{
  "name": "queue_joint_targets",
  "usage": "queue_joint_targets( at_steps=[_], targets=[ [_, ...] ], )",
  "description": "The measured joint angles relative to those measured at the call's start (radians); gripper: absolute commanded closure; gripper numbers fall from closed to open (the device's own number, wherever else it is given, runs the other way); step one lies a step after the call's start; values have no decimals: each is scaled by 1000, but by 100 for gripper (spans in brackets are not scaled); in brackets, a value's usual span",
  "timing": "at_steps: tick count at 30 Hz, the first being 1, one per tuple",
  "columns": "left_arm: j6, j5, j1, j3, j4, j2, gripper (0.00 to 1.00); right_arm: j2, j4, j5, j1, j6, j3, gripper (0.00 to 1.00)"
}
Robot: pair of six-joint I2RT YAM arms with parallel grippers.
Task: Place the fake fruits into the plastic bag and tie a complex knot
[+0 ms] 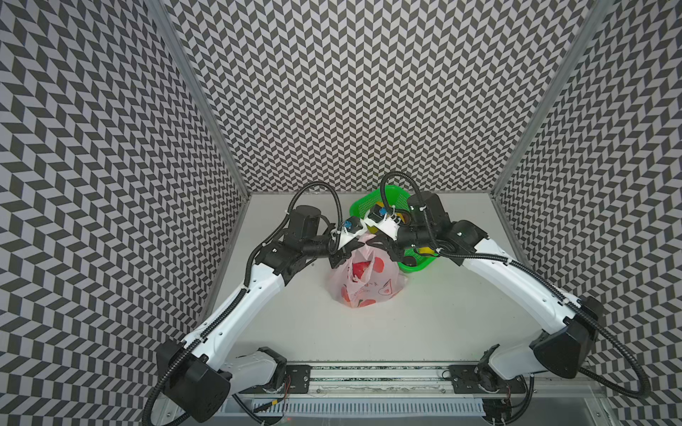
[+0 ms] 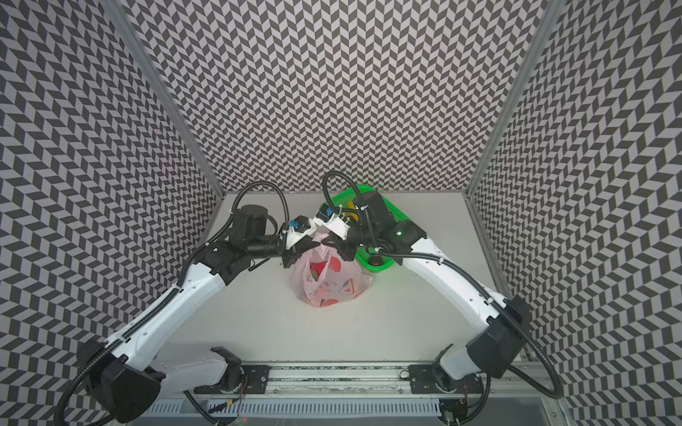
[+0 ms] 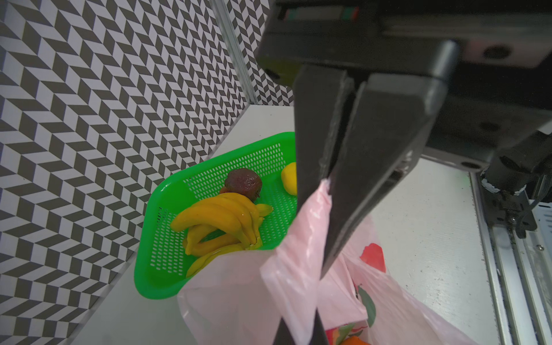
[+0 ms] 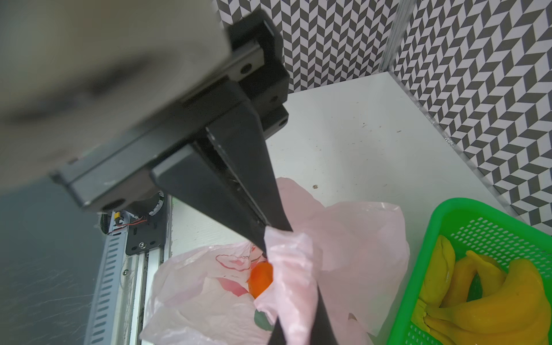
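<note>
The plastic bag (image 1: 365, 280) stands on its base at the centre of the table (image 1: 443, 313), with its long axis upright and its mouth pointing up; in both top views it tapers from a wide base to a peak where the two grippers meet. The left gripper (image 3: 321, 268) has its jaws clamped together on one pink handle strip (image 3: 304, 227), which hangs down from the fingers along their length. The right gripper (image 4: 270, 230) has its jaws fully together on the other handle strip (image 4: 289, 263), which likewise runs down from the pinch point. An orange (image 4: 260, 279) lies inside the bag, visible through the mouth. The green basket (image 3: 149, 268) sits just beside the bag, on its far right side in the top views. It holds a bunch of bananas (image 3: 221, 221), a dark brown round fruit (image 3: 243, 180) and a lemon (image 3: 289, 178).
</note>
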Motion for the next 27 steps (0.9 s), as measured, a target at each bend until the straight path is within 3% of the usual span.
queue_joint_targets(
  at_steps=[5,9,16,27],
  targets=[
    [-57,2,21,-21,27,-35,48,-32,35,24,2,3,-56,100],
    [-117,9,55,-80,48,-90,36,-79,93,45,5,13,-125,100],
    [-189,24,68,-200,97,-124,24,-165,253,148,51,21,-267,100],
    [-360,182,190,-219,238,-180,23,-249,620,356,109,18,-519,100]
  ],
)
